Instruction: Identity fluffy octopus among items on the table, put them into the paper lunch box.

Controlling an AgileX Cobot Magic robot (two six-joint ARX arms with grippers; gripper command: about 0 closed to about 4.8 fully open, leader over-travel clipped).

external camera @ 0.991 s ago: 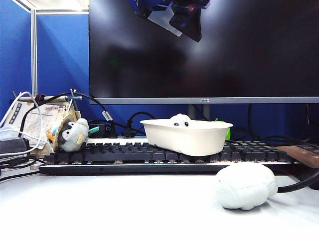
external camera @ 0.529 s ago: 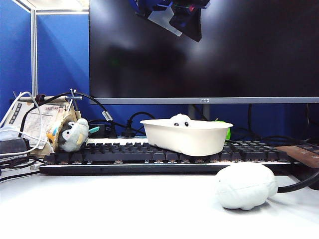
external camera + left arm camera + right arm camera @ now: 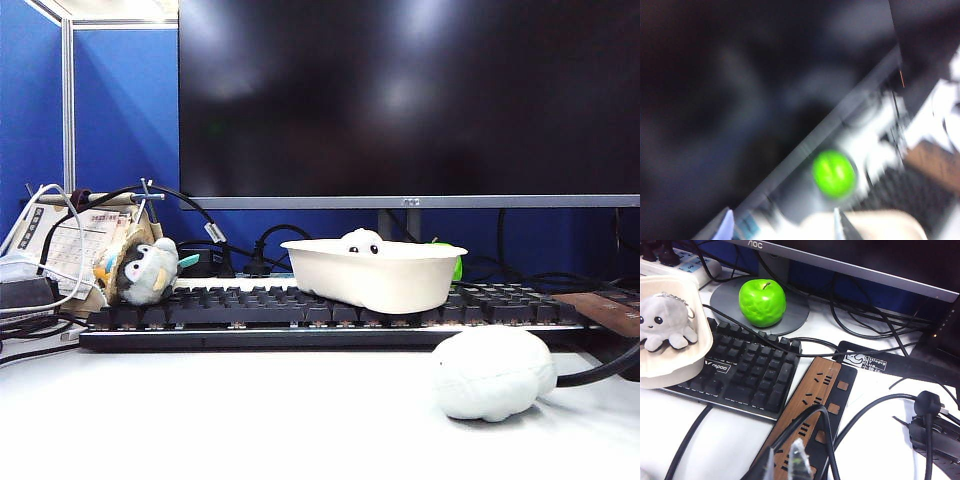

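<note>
Biggest change from a second back: the arm that hung at the top of the exterior view, in front of the monitor [image 3: 400,100], had gone out of that frame, so only dark screen was left up there. Everything else sat exactly where it was. The octopus [image 3: 361,243] lay inside the lunch box [image 3: 375,272], just its head and eyes peeking over the rim, and the box itself rested on the keyboard [image 3: 300,310], not on the table [image 3: 250,420]. The eyeless white plush [image 3: 492,373] was on the table in front of the keyboard's right end, and the grey plush [image 3: 148,271] leaned at the keyboard's left end. The left gripper [image 3: 782,225] was up over the green apple [image 3: 834,174] and the box, its picture very blurred, with its fingertips apart and nothing between them. The right gripper [image 3: 782,462] hovered over the wooden power strip [image 3: 810,405], tips close together with only a narrow gap, holding nothing.
</note>
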